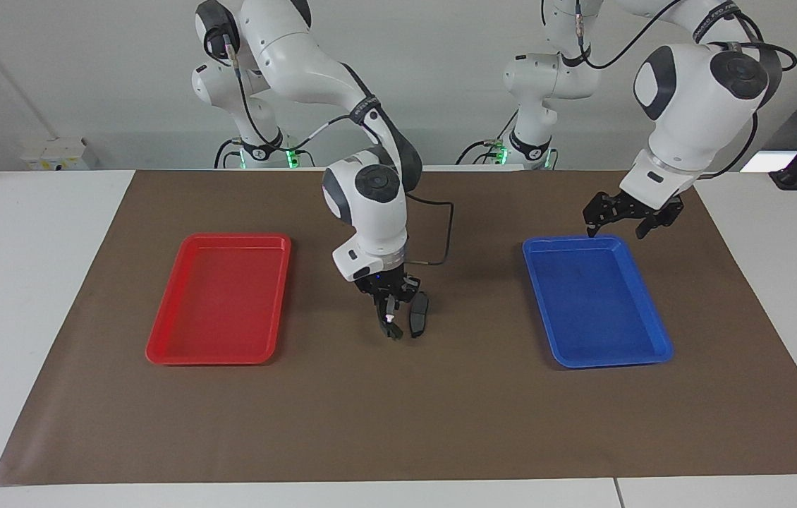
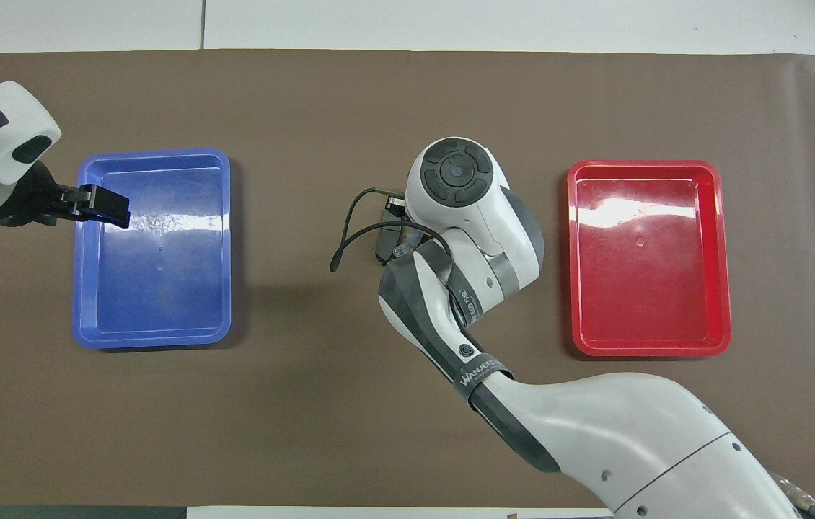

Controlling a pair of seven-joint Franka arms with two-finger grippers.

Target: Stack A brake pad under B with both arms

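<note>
The right claw (image 1: 393, 326) stands low over the brown mat (image 1: 398, 423) at the middle of the tabletop (image 1: 32, 282), between a red tray (image 1: 159, 349) toward the right arm's end and a blue tray (image 1: 659, 346) toward the left arm's end. Its fingers point straight down, and between them sits a slim object with a pale mark; whether that is part B, and whether the fingers are pressed on it, cannot be told from either view. Just beside the fingers, toward the left arm's end, a short dark pad, the A brake pad (image 1: 418, 314), lies on the mat, and whether it touches the claw cannot be made out. In the overhead view the right arm's wrist covers most of this spot, leaving only a dark sliver of the pad (image 2: 383, 246) showing at its edge. The left claw (image 1: 631, 215) hangs in the air over the rim of the blue tray at the side away from the red tray, its two fingers spread well apart and holding nothing. Both trays hold nothing. The left arm is moving there, apart from the centre of the mat.
</note>
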